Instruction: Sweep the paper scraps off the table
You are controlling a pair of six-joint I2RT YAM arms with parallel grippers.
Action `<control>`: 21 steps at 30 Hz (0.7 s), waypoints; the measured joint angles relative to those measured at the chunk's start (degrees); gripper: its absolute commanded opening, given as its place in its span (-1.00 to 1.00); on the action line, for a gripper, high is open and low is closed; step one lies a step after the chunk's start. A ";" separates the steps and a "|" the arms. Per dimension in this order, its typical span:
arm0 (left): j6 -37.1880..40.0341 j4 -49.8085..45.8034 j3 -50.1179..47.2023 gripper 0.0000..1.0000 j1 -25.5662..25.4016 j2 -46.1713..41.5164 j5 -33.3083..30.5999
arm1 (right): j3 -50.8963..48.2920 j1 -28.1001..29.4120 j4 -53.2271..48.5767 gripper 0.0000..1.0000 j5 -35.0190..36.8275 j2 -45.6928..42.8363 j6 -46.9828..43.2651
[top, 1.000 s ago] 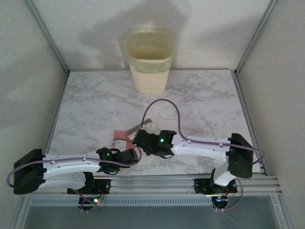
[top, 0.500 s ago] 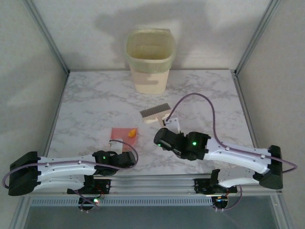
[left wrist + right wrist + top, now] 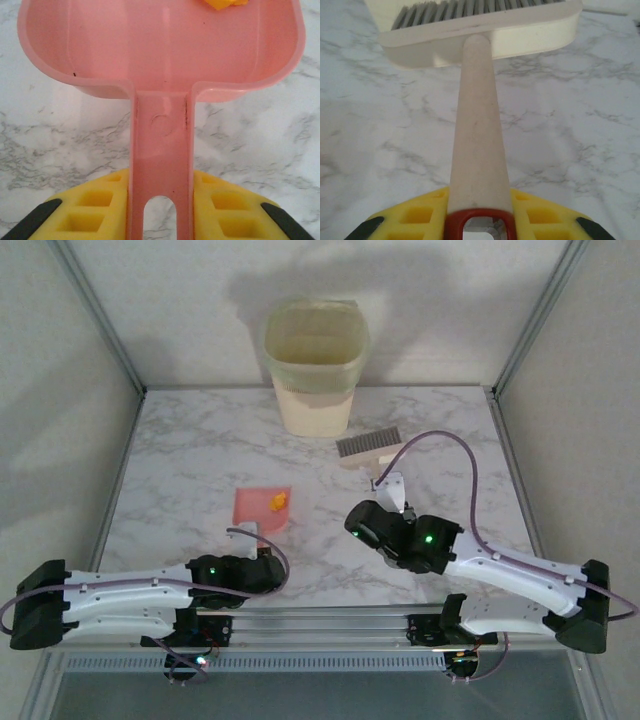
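No text, label, brand, number or sign readable. On dustpan handle [image 3: 160,135], between fingers of left pincer [image 3: 160,210]: only faint round mould mark, no letters. On brush handle [image 3: 477,125], gripped in right pincer [image 3: 479,212]: plain surface.

SCRAP: one paper scrap [image 3: 278,502] seen, orange, tiny, crumpled | POSITION: lying inside the pink dustpan [image 3: 252,508], toward its right side | TABLE: table [image 3: 190,460] flat, white, grey marble veining, aluminium frame at its edges

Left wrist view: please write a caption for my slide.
Left hand grips the pink dustpan by its handle; orange paper scrap inside.
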 measured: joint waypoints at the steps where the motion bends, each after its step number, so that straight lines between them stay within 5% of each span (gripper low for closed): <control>1: 0.17 -0.39 1.31 -1.00 -0.22 0.39 -0.17 | -1.70 -0.57 1.38 -1.00 0.87 0.85 -0.28; 13: 6.21 -9.57 29.18 -1.00 0.31 10.51 -0.33 | -6.16 -6.05 9.11 -1.00 -1.60 7.91 -0.83; 21: 14.82 -13.90 50.86 -1.00 6.78 22.75 4.76 | -9.77 -7.67 10.80 -1.00 -3.41 4.68 -0.70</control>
